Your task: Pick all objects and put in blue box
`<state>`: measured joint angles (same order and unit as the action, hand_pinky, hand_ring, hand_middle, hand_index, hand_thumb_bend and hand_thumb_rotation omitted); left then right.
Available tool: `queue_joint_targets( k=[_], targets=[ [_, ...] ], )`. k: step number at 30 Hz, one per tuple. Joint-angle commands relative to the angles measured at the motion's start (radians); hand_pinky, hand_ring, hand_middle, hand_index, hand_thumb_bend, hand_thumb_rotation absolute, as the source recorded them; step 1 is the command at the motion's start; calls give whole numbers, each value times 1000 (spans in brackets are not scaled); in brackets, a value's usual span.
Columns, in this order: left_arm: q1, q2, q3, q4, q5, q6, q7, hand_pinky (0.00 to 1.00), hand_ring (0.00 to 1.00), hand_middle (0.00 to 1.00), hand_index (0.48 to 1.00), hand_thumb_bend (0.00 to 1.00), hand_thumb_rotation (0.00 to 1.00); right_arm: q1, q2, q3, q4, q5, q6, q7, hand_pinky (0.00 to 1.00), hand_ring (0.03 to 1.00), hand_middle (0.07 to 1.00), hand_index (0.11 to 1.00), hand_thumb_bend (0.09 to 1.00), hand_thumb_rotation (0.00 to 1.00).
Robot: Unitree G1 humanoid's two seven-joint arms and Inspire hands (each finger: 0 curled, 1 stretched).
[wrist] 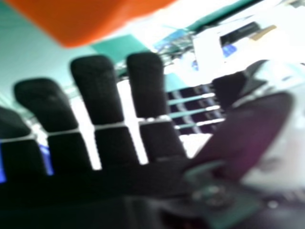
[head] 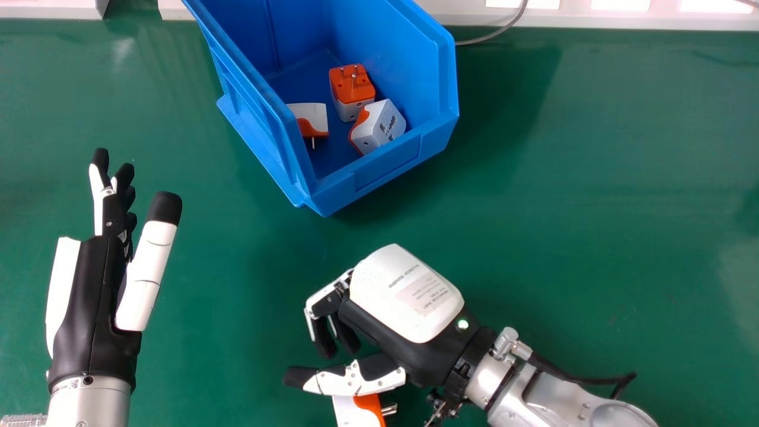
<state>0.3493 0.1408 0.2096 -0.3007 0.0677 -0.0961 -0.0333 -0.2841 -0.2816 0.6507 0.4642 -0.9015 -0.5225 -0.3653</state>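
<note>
Our right hand (head: 409, 296), black and white on a silver forearm: fingers (wrist: 97, 90) gently bent, thumb held apart from them, over the near part of the bench. One loose white-and-orange plug adapter (head: 347, 415), cube-like with metal pins: at the near edge of the head view, beside our thumb and partly covered by it; we cannot tell whether they touch.

Bench (head: 593, 207): smooth green surface, faint pale glare, a shadow beside the box. Far edge: pale ledge (head: 622, 18) with bright patches, and a thin grey cable (head: 504, 26) running to behind the box. Room, as our right hand view has it: washed-out, cluttered, unreadable to us; a blurred orange shape (wrist: 86, 19) lies beyond our fingertips.

One open blue plastic box (head: 391, 163), set at an angle, its near wall between our right hand and its contents: one orange-topped white adapter (head: 353, 89), one tilted white adapter with orange trim (head: 379, 126), one white-and-orange adapter (head: 308, 112) by the left wall. Our left hand (head: 98, 290): above the bench, left of the box, fingers extended.
</note>
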Motion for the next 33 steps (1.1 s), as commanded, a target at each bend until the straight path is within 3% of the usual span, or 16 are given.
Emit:
queue_joint_targets(
  k=[1,7,11,15,20,24,28,31,33],
  targets=[
    [2,6,3,-28,-7,-3,-2,1000,1000,1000,1000,877,987,-3,7,-16,-24,16,6,4,149,191,246,281,308,773],
    [-3,6,3,-22,-9,-4,-5,1000,1000,1000,1000,869,987,15,-7,-41,-46,26,4,-10,143,181,241,272,310,775],
    [-6,7,7,-12,-12,-10,-8,1000,1000,1000,1000,868,986,26,-41,-71,-49,-9,-7,-114,122,156,217,236,320,770],
    [1,12,19,7,-20,-30,-15,1000,1000,1000,1000,864,986,97,-78,-171,-88,55,32,-163,115,150,212,229,322,774],
    [9,18,34,42,-33,-57,-25,1000,1000,1000,1000,824,981,189,-47,-264,-166,202,22,-130,196,246,306,341,420,969],
    [-3,27,44,91,-37,-82,-29,1000,1000,1000,1000,819,967,203,-37,-333,-193,242,15,-164,244,296,357,457,394,997],
    [-1,33,49,97,-40,-81,-31,1000,1000,1000,1000,826,964,195,-16,-408,-190,283,13,-191,267,319,377,483,379,999],
    [4,38,54,106,-57,-98,-43,1000,1000,1000,1000,840,962,186,7,-448,-163,319,-8,-212,323,386,436,518,363,1000],
    [-11,52,66,154,-95,-138,-75,1000,1000,1000,1000,833,960,173,52,-480,-108,390,-39,-220,340,409,459,530,357,1000]
  ],
)
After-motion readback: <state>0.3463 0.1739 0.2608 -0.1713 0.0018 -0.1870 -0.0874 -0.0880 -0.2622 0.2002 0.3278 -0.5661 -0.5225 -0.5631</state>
